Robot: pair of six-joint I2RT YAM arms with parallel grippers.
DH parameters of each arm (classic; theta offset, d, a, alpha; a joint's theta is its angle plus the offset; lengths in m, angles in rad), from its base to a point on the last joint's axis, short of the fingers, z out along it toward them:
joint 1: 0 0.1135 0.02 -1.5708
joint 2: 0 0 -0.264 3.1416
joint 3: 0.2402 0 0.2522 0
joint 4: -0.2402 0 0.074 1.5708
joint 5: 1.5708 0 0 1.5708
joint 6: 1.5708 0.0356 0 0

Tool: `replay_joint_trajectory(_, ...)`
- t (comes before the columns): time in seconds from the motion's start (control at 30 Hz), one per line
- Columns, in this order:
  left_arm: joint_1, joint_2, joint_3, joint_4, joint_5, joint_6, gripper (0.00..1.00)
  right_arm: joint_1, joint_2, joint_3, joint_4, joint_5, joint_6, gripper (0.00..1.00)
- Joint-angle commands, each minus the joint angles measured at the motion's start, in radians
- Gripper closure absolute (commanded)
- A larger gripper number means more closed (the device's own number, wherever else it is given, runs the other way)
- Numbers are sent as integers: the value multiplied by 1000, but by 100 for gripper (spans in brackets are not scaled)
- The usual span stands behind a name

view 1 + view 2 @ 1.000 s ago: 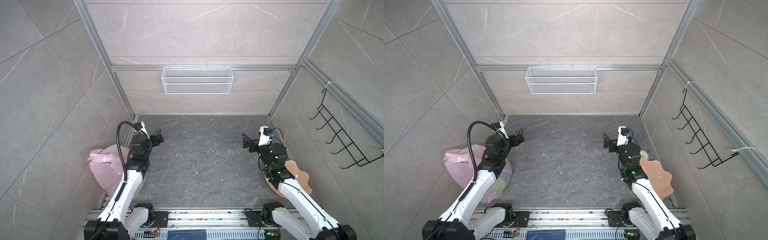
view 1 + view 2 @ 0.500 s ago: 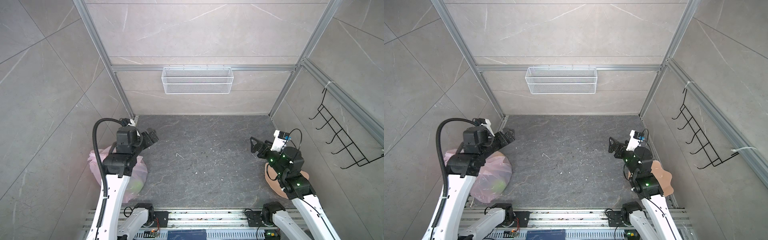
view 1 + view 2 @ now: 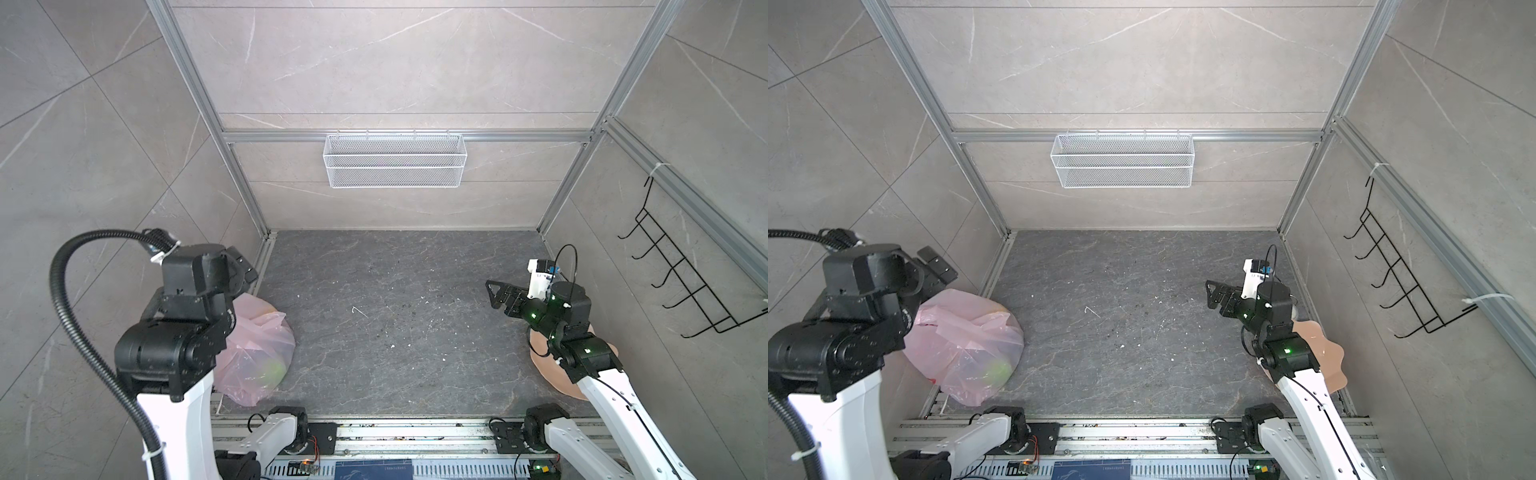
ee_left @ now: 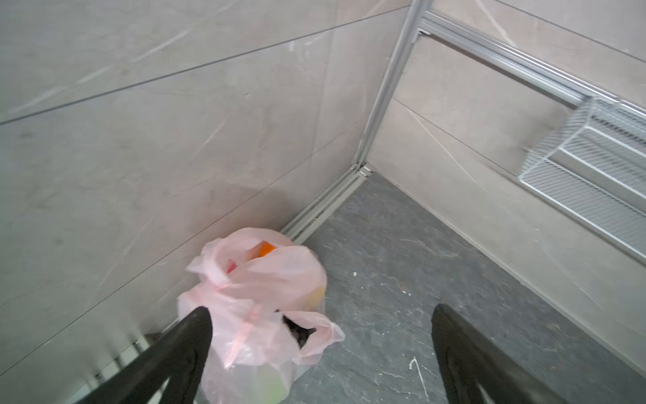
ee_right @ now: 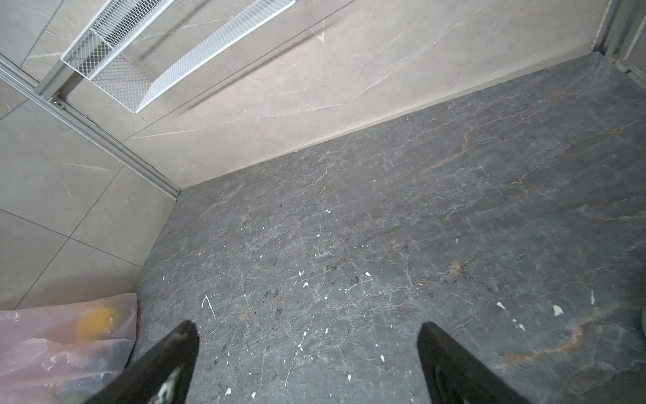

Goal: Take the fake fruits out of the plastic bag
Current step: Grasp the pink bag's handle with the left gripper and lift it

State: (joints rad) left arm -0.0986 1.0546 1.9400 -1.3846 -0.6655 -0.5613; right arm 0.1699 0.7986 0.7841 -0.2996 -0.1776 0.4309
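Note:
The plastic bag [image 3: 262, 340] [image 3: 963, 336] is pale pink and crinkly, and it lies by the left wall near the front. Fake fruits show through it: a green one [image 3: 271, 369] [image 3: 997, 371], an orange one [image 4: 267, 249] at its mouth, a yellow one [image 5: 95, 323] and a dark piece [image 4: 300, 331]. My left gripper [image 3: 243, 270] [image 4: 321, 311] hangs open above the bag [image 4: 258, 280] without touching it. My right gripper [image 3: 494, 296] [image 3: 1210, 293] [image 5: 307, 326] stands open over the bare floor on the right side, with nothing between its fingers.
A peach scalloped plate [image 3: 555, 376] [image 3: 1327, 353] lies on the floor under the right arm. A white wire basket [image 3: 395, 160] hangs on the back wall, and a black hook rack [image 3: 681, 282] on the right wall. The arms' rail [image 3: 395, 432] runs along the front edge.
The left arm has risen and swung left, uncovering more of the bag. The right arm has drawn back to the right over the plate. Both grippers have stayed open.

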Motion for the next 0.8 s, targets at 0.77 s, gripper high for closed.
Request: replay_joint_trajectory(0.77,476,15,-492,231,250,-239,0,82,39,36,-79,-9,-1,1)
